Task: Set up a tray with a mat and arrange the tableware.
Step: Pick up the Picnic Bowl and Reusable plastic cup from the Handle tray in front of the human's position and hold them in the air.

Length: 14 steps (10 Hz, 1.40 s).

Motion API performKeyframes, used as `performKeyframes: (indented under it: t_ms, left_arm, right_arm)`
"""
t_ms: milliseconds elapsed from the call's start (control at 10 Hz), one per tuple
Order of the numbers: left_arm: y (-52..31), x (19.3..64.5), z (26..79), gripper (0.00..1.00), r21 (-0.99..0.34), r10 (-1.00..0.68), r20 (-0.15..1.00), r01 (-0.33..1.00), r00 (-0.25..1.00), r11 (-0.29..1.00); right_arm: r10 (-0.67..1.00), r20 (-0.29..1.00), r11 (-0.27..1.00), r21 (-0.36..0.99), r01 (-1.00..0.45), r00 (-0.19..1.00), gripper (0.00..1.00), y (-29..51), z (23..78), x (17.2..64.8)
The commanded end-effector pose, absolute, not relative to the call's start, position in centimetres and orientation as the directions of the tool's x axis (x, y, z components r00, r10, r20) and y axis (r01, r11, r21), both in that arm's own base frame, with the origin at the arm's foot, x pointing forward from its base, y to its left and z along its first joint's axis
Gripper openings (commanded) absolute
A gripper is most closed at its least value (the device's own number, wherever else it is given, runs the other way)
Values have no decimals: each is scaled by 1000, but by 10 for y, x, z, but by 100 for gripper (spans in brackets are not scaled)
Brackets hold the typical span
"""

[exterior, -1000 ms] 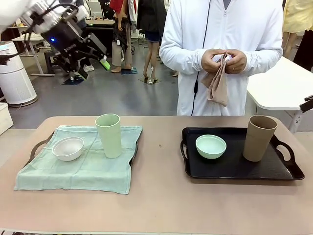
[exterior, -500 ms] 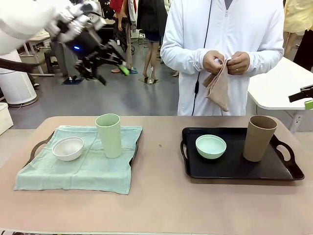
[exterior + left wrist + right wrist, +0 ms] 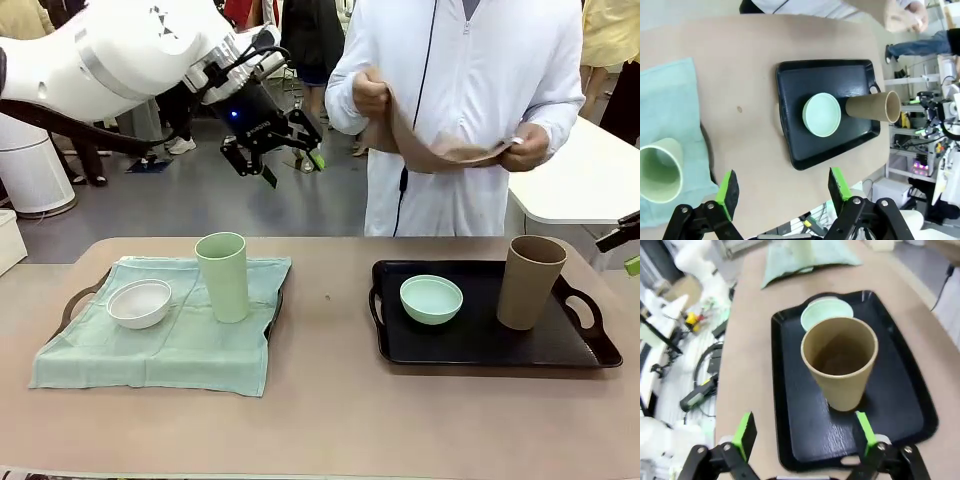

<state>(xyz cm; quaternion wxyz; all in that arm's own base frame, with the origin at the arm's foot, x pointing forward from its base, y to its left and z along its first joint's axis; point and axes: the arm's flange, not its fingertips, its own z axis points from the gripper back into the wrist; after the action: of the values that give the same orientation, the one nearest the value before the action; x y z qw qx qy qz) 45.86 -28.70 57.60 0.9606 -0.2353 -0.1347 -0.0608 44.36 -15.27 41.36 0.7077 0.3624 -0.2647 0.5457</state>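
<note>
Tan table (image 3: pixel 330 410): cloth-covered tray (image 3: pixel 84 293) left, black tray (image 3: pixel 470 345) right.

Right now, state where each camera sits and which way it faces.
Front view: on the robot's side, facing across the table at the person holding a tan cloth; the open left claw hangs high beside them.
Left wrist view: up high, looking down past the left claw at a rectangular black plastic tray.
Right wrist view: low, looking past the open right claw at a tall tan-brown tumbler on it.
Shared by both wrists: tray, tumbler, small round mint green bowl.
</note>
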Motion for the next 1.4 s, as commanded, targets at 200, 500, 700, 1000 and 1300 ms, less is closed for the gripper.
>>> performKeyframes:
  t_ms: [200, 500, 700, 1000, 1300]
  left_arm:
    - [-264, 450, 582, 93, -439, -46, 292, 177, 955, 881]
    - [-278, 465, 571, 93, -428, -34, 249, 142, 968, 893]
    - [-319, 464, 556, 93, -326, -93, 227, 166, 970, 931]
    - [-365, 466, 534, 93, -217, -148, 230, 199, 962, 956]
    - [-392, 485, 489, 93, -175, -177, 249, 224, 952, 959]
  right_arm:
    - [480, 837, 253, 153, -955, 261, 100, -155, 421, 456]
    - [480, 837, 240, 164, -957, 264, 100, -158, 425, 456]
    - [511, 840, 149, 121, -981, 181, 100, -158, 403, 474]
    - [487, 863, 89, 103, -991, 133, 100, -161, 382, 482]
    - [465, 875, 82, 105, -991, 131, 100, -152, 359, 492]
